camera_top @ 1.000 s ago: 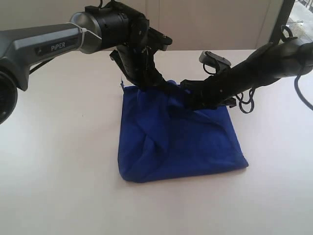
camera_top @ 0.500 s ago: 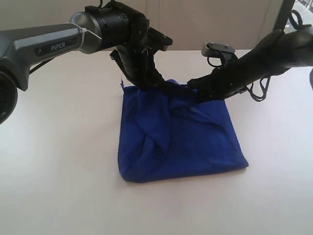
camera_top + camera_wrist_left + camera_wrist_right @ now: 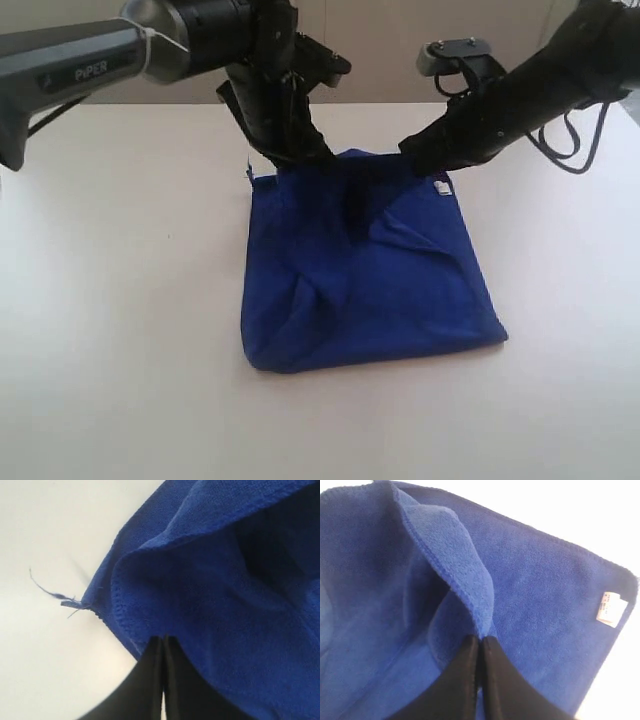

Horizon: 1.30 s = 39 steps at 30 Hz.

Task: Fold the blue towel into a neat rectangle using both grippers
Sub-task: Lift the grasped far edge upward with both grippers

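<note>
The blue towel lies rumpled on the white table, its far edge lifted off the surface. My left gripper is shut on the far left part of that edge; in the left wrist view the closed fingers pinch the hem of the towel near a loose thread. My right gripper is shut on the far edge further right. In the right wrist view its fingers clamp a raised fold of the towel, and a white label shows at the corner.
The white table stretches around the towel on all sides. Black cables hang from the right arm at the far right. A pale wall runs behind the table.
The right gripper has shut on the towel's far edge and lifted it up and back. The left gripper has risen slightly with its corner. The towel's far edge now hangs between both.
</note>
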Available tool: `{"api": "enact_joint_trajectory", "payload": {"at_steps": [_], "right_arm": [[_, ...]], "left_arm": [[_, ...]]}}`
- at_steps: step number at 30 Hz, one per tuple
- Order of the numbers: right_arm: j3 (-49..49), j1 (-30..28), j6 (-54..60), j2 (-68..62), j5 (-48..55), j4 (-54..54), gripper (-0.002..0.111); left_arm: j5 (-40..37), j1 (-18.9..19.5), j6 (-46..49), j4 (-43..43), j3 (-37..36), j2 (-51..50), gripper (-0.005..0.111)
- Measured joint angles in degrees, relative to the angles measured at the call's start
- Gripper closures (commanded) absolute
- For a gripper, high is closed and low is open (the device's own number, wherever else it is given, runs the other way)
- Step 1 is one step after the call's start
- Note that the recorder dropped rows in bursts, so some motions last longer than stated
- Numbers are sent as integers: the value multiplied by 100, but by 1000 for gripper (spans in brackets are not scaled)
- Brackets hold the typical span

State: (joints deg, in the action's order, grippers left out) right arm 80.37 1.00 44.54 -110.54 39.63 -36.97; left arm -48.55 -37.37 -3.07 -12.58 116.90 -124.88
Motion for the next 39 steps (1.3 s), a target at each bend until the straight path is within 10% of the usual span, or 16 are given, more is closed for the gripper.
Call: {"api": "enact_joint_trajectory", "payload": {"at_steps": [19,39], "right_arm": [[0,0,-43,1822,1716,905,108],[-1322,0,-90,4210,2559,1193,108]], "left_arm": [[-1614,-54,1143,858,0,1322,107],[-1635,-704,1535,2010,-141,2577,107]]}}
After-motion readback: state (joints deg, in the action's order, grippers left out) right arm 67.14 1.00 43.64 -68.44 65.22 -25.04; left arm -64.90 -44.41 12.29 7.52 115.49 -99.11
